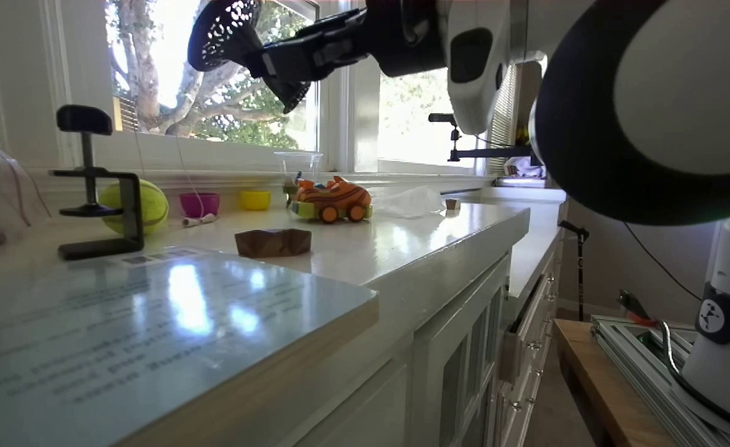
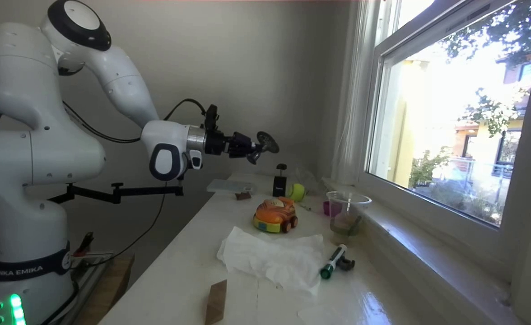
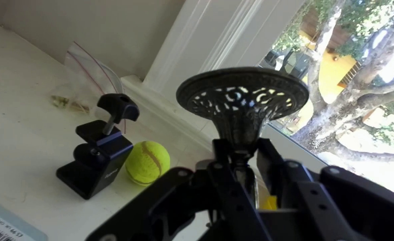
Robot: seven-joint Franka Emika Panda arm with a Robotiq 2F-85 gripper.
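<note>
Daylight overexposes window (image 2: 450, 117); glare on countertop (image 1: 374, 245); end effector (image 3: 241, 149) blurred.

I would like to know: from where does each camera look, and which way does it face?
An exterior view: low over the book, looking along the counter; the arm reaches in from the right, base below.
An exterior view: farther along the counter, facing back toward the clamp; base and most of the arm show at left.
Wrist view: behind the gripper, the only robot part shown, looking at the dark metal stand it holds, the ball and the window.
In both exterior views: the toy car and stand.
</note>
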